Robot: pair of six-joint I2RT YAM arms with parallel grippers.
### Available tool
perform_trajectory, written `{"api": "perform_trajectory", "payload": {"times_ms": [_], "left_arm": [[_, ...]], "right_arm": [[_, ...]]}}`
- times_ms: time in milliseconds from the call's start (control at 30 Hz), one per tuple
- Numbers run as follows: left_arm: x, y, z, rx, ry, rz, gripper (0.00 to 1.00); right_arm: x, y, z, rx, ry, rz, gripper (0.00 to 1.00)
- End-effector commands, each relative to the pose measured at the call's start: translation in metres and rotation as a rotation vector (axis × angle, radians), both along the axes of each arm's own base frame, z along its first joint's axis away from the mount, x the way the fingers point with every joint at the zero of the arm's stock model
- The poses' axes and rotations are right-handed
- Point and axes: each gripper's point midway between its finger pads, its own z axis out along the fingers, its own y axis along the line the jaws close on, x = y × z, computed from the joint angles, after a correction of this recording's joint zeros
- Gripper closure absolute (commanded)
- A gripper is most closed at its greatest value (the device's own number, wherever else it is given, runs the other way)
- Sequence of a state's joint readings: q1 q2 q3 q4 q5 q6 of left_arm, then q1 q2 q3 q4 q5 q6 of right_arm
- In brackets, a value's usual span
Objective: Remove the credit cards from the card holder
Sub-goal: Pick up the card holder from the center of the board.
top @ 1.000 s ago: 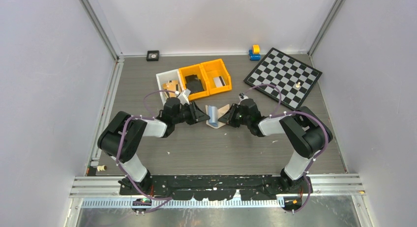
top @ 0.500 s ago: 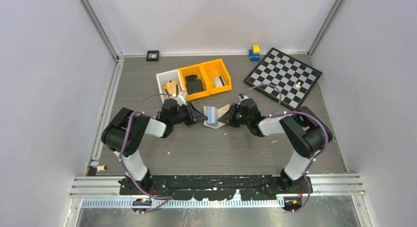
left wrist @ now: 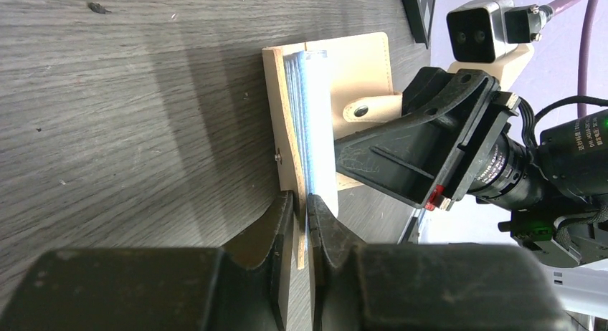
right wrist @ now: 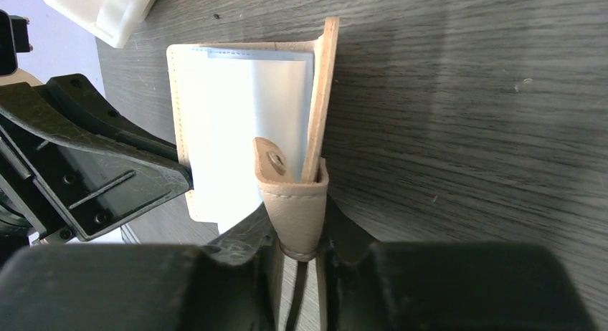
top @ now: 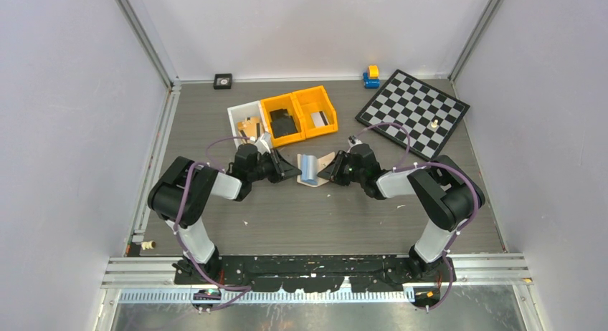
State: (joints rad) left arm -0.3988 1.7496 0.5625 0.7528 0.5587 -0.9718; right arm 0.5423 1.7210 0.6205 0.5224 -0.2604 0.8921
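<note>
Two-sided grip: left pincer (left wrist: pixel 300 218) pinches card holder (left wrist: pixel 358 66) pocket edge; right pincer (right wrist: pixel 298 234) pinches tan cover.

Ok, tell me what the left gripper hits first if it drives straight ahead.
The card holder: the left gripper pinches its near edge, so it would shove that at once. The right gripper sits just beyond, likely next.

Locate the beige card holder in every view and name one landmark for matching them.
Top external: card holder at the table's centre, on the near side of the orange bins.
Left wrist: card holder in the upper middle, open, its pockets edge-on.
Right wrist: card holder centre-left, its clear pockets showing.
Shared landmark: its snap strap, plain in both wrist views but too small to pick out from above.
</note>
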Motion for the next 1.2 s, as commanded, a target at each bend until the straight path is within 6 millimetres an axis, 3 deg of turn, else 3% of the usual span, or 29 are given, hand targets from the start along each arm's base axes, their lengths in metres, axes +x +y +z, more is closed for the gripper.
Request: {"api": "perform_trajectory", "payload": {"times_ms": [0,133,533,933,1167], "left_arm": [[0.007,-0.006,0.015,-0.044,-0.049,-0.021,0.87],[0.005,-0.006,0.015,-0.049,-0.047,-0.028,0.90],[0.004,-0.009,0.008,-0.029,-0.001,-0.063,0.99],[0.002,-0.010,0.005,0.011,0.014,-0.102,1.00],[0.001,-0.013,0.006,0.018,0.009,-0.120,1.00]], "right_arm": [[0.009,0.008,0.020,0.030,-0.066,0.011,0.69],[0.009,0.006,0.024,0.031,-0.078,-0.002,0.52],[0.012,-0.005,0.037,-0.004,-0.111,-0.022,0.16],[0.026,-0.073,0.072,-0.241,-0.241,-0.259,0.12],[0.032,-0.065,0.091,-0.199,-0.250,-0.253,0.11]]}}
